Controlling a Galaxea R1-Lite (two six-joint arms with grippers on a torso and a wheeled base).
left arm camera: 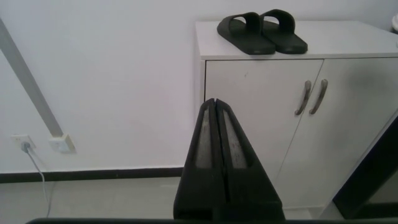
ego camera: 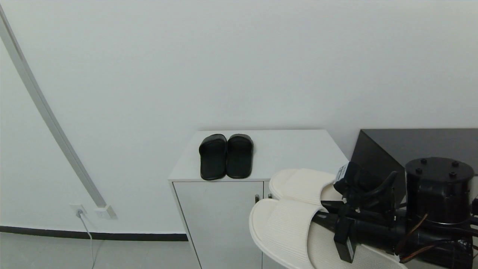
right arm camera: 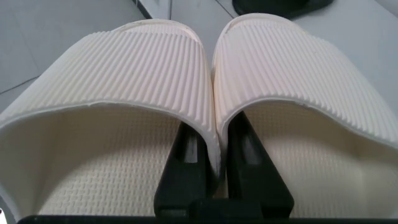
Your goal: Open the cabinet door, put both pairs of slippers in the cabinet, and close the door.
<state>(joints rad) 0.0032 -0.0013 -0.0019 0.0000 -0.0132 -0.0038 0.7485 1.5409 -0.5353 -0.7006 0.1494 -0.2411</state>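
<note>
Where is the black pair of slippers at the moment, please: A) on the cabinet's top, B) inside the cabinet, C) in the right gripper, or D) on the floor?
A: the black slippers lie on the cabinet top; the right gripper holds the white slippers.

Black left hand (left arm camera: 215, 104), greyish pads (left arm camera: 206, 140)

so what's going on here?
The right jaws are shut on the white slippers, pinching the two inner straps together, and hold the pair in front of the cabinet. The black slippers sit on its top. Both doors are closed. The left jaws are shut and empty, facing the doors.
</note>
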